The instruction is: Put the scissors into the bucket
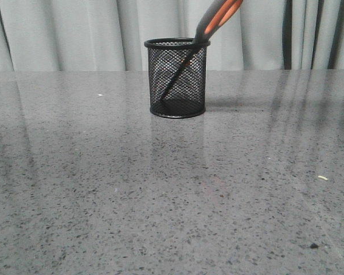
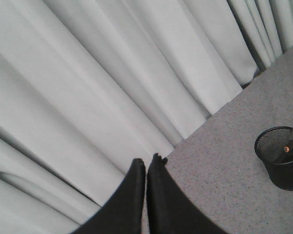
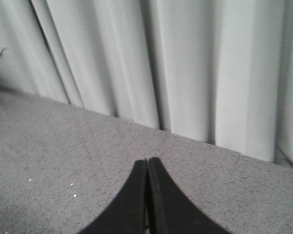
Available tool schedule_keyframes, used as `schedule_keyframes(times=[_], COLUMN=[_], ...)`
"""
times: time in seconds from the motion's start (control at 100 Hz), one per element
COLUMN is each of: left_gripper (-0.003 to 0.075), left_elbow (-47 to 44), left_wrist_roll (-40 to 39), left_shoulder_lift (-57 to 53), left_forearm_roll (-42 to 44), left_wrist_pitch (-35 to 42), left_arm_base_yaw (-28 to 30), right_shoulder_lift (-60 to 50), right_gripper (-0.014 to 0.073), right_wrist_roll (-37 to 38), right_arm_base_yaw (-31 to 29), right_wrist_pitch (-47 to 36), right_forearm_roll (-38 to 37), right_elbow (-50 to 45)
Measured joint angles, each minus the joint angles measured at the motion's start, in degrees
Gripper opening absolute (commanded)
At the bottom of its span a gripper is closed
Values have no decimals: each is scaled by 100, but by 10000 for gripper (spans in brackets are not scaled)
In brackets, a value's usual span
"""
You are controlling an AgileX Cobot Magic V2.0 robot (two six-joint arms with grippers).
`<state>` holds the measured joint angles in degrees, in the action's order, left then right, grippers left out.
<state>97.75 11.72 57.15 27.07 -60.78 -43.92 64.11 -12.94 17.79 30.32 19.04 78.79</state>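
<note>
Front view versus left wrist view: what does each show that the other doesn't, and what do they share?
Only the front view shows the wide bare tabletop ahead of the bucket and the dark blades reaching down through the mesh to its base. Only the left wrist view shows the left pincer, its fingers pressed together and holding nothing, away from the bucket. Both show the scissors standing tilted in the bucket, orange-lined handles above the rim, with grey curtains behind.

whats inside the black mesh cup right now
The scissors stand in the bucket, blades down and leaning, orange-lined handles sticking out past the rim. Through the mesh only the dark blades show; the very bottom behind the solid base cannot be seen.
</note>
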Motion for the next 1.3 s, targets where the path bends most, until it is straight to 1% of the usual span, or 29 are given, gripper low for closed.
schedule_keyframes(times=[0.12, 0.25, 0.41, 0.62, 0.71, 0.79, 0.95, 1.15, 1.3], left_gripper=[-20, -20, -20, -20, -20, -20, -20, -20, -20], left_elbow=[-981, -2374, -4106, -6261, -6968, -7565, -8329, -8659, -8664], left_wrist_roll=[-278, -1017, -1816, -2986, -3445, -3813, -4031, -4055, -4059], left_shoulder_lift=[-395, -965, -1650, -2695, -3201, -3650, -4632, -5614, -5727], left_forearm_roll=[90, 501, 727, 789, 797, 797, 797, 797, 797], left_wrist_pitch=[912, 2136, 3269, 4645, 4867, 4903, 4903, 4802, 4793], left_arm_base_yaw=[0, 0, 0, 0, 0, 0, 0, 0, 0], right_shoulder_lift=[-969, -1882, -2926, -4148, -4635, -4986, -5422, -5465, -5465], right_gripper=[-74, -74, -74, -74, -74, -74, -74, -74, -74], right_wrist_roll=[-9, -9, -9, -9, -9, -9, -9, -9, -9], right_arm_base_yaw=[0, 0, 0, 0, 0, 0, 0, 0, 0], right_wrist_pitch=[-989, -1727, -1911, -1740, -1572, -1391, -1033, -1022, -1039], right_forearm_roll=[0, 0, -46, -101, -99, -99, -103, -187, -209], right_elbow=[-1392, -2710, -3821, -4787, -5132, -5393, -5841, -6009, -6020])
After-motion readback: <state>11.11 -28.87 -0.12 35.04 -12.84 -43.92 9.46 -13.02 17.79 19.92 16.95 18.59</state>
